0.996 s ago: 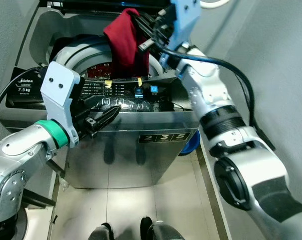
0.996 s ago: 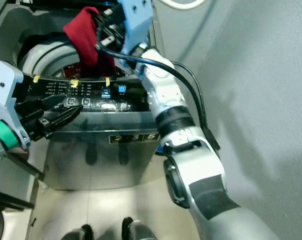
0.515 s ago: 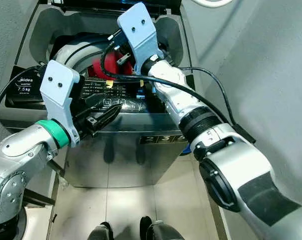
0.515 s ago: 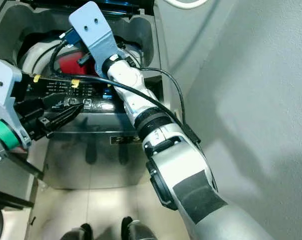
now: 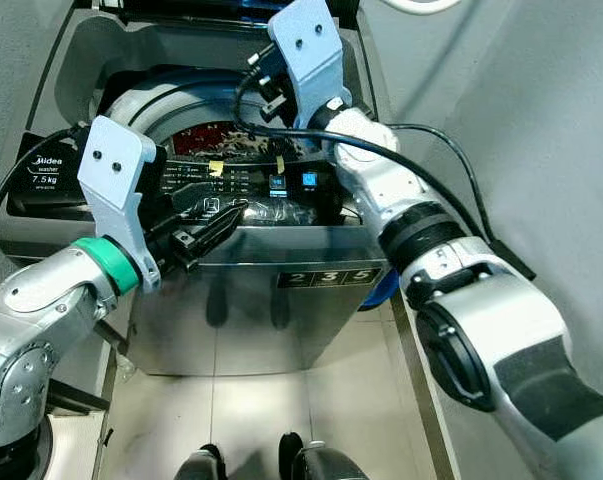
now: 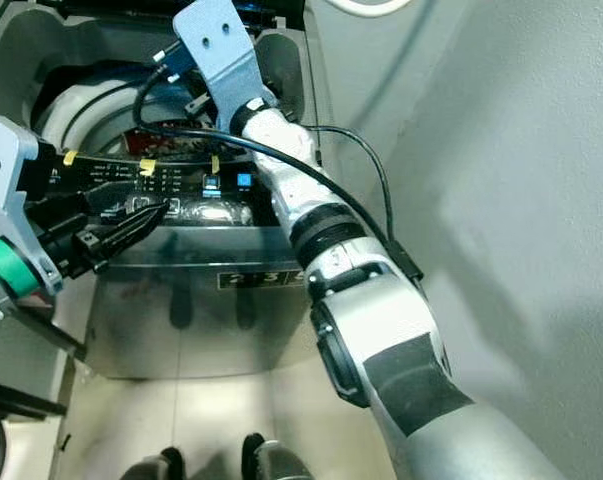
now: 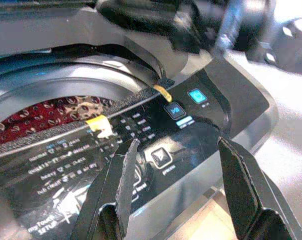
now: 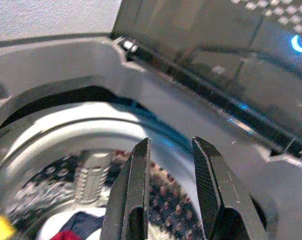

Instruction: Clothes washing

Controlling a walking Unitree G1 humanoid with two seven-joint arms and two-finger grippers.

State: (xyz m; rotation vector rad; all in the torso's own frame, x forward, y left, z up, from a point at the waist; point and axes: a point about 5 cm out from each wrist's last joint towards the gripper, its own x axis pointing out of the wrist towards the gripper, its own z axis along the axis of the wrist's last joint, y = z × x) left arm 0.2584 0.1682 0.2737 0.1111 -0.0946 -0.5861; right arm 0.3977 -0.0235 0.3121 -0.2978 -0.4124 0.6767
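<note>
Left gripper: fingers spread wide and empty, poised just above the control panel, apparently placed to reach a button
Red garment: lay inside the drum, below the rim, with a dark blue item beside it
Right gripper: held over the drum opening, fingers a narrow gap apart, gripping nothing; judged to have let the garment go
Washer lid: stood raised at the back, leaving the drum open for loading
</note>
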